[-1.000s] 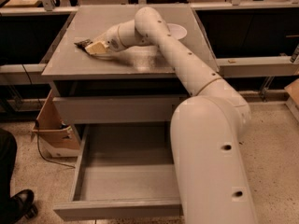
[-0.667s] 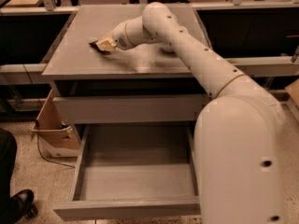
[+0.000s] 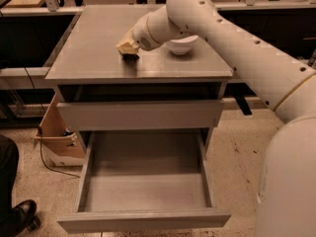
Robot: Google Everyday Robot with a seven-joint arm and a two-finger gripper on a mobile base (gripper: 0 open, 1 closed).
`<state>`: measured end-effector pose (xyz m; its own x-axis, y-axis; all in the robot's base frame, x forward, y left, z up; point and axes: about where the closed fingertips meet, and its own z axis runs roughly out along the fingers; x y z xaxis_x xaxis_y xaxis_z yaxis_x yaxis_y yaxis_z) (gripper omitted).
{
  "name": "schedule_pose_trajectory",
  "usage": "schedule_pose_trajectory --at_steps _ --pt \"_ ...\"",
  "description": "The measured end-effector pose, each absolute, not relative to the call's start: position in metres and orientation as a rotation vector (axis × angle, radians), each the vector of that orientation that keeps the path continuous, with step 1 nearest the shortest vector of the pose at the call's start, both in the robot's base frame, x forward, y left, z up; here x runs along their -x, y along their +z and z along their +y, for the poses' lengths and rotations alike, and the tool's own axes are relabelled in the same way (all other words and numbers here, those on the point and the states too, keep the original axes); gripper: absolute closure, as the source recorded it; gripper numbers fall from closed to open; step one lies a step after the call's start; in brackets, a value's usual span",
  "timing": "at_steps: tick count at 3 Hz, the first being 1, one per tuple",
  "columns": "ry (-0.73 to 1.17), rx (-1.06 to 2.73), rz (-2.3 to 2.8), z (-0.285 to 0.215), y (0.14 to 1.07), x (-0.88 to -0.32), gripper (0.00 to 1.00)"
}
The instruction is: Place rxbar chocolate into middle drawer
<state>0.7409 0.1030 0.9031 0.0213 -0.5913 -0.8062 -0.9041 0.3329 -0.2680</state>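
Shifting rightward low over the grey table, the pale pincer stays clenched on the small dark-wrapped rxbar chocolate, so transfer to the open, shallow grey middle drawer looks underway.

Grey cabinet top, upper centre of the frame.
A white bowl sits toward its right side. Just left of the bowl, the gripper hangs low over the surface with the dark rxbar chocolate at its tip; whether the bar touches the top cannot be told.
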Motion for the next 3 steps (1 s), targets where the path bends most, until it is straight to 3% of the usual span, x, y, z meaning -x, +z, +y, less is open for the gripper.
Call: schedule_pose_trajectory --at_steps 2,3 --pt "0.456 1.577 1.669 0.059 0.898 -0.669 1.0" --pt "0.456 1.577 1.669 0.059 0.898 -0.669 1.0"
